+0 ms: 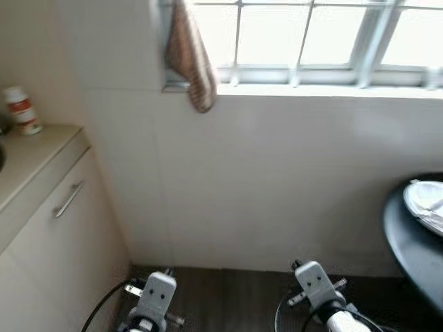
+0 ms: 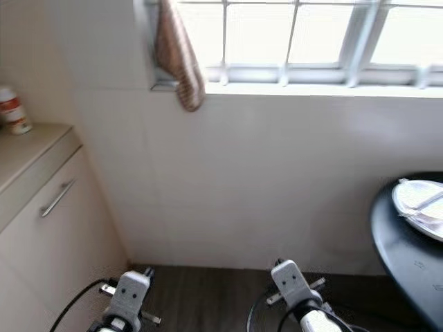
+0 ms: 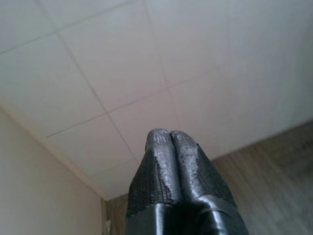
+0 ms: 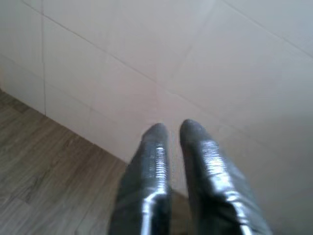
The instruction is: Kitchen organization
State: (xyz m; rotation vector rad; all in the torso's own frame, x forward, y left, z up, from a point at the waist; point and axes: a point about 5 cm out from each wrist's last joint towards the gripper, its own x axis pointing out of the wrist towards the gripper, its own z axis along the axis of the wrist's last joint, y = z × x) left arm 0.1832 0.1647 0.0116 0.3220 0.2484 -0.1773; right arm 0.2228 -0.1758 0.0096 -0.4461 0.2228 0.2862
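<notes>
Kitchen things sit apart: a jar (image 1: pixel 22 109) on the counter (image 1: pixel 41 149) far left, a plate (image 1: pixel 426 204) on the black table (image 1: pixel 408 242) right. Both arms hang low, probably because nothing is chosen; the left gripper (image 3: pixel 169 139) is pressed closed and empty, and the right gripper (image 4: pixel 173 129) is slightly parted, holding nothing.

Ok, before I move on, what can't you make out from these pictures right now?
- Bottle on the counter: label blurred, unreadable in the eye views.
- White plate on the black table: cut off by the right edge, contents unclear.
- Cabinet interior: door shut.
- Left gripper and right gripper: empty, facing wall tiles.
</notes>
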